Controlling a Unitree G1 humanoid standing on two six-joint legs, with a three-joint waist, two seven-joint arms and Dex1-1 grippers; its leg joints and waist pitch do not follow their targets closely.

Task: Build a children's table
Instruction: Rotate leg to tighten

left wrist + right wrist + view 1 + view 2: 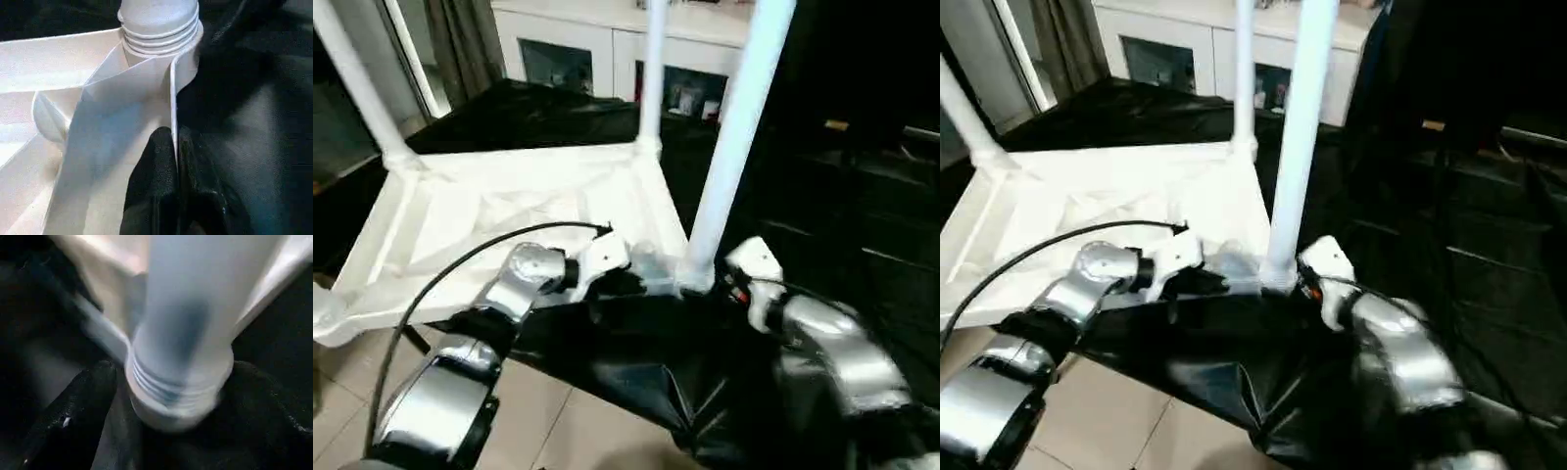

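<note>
White tubular plastic leg (729,147), frame centre, threading into socket; left gripper (173,161) pinching tabletop rim (172,98); right gripper (166,396) spread, needing regrip.

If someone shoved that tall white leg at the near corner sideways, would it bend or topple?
Probably neither. The near leg looks like a stiff tube, and its threaded base sits in the tabletop's corner socket. A shove would likelier slide the whole light-looking tabletop, since it rests on smooth black sheeting.
</note>
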